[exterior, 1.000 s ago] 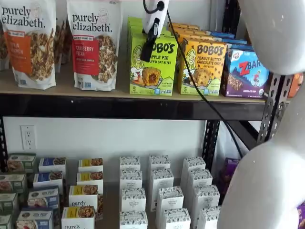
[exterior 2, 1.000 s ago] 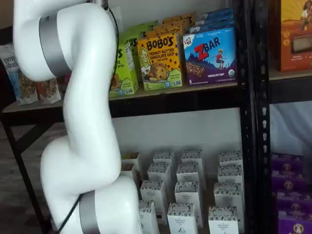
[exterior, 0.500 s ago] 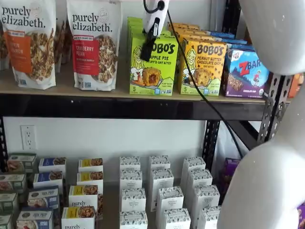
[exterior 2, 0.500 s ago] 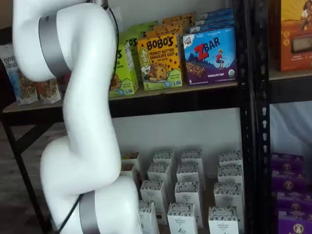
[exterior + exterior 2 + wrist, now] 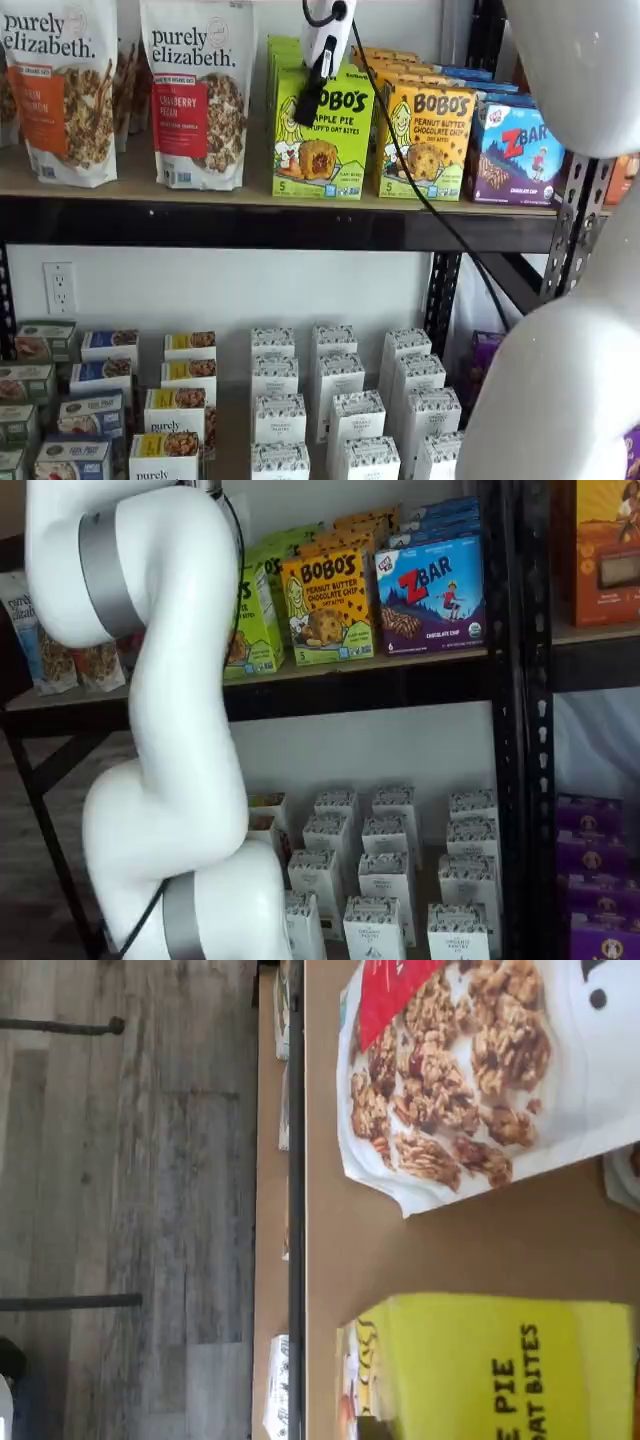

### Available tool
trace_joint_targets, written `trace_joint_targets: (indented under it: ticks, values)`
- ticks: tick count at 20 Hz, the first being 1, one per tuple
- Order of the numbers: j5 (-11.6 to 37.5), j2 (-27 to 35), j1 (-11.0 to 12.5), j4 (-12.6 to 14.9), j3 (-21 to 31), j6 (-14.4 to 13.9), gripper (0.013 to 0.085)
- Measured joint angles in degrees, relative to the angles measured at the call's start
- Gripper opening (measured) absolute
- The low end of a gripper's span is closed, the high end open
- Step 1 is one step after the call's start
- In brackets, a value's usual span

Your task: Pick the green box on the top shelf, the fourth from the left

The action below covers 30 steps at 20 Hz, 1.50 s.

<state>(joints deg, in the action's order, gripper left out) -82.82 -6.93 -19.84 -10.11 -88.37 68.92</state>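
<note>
The green box (image 5: 322,140) stands on the top shelf (image 5: 250,195) between a Purely Elizabeth cranberry pecan bag (image 5: 198,90) and the yellow-orange Bobo's peanut butter box (image 5: 428,140). My gripper (image 5: 304,112) hangs from the view's upper edge in front of the green box's upper left part. Its white body and a black finger show side-on, so I cannot tell whether it is open. In a shelf view the white arm hides the gripper and most of the green box (image 5: 256,620). The wrist view shows the green box's top face (image 5: 490,1370) and the bag (image 5: 480,1070).
A blue ZBar box (image 5: 516,152) stands right of the Bobo's boxes. More green boxes line up behind the front one. Small white boxes (image 5: 345,410) fill the lower shelf. A black cable (image 5: 420,190) runs down from the gripper. Black uprights (image 5: 515,720) frame the shelf's right end.
The gripper has edged up very slightly in front of the green box. The boxes have not moved.
</note>
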Motion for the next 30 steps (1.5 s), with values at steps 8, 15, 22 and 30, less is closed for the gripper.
trace_joint_targets:
  ticks: [8, 15, 22, 30]
  values:
    - [-3.12, 0.70, -0.10, -0.64, -1.99, -0.26, 0.0290]
    - [-6.84, 0.03, -0.65, -0.55, -4.75, -1.37, 0.0290]
    - [-11.62, -2.91, -1.10, 0.48, -4.54, -2.08, 0.0290]
    - [-14.10, -7.58, -1.26, 0.72, -1.48, -2.45, 0.0290]
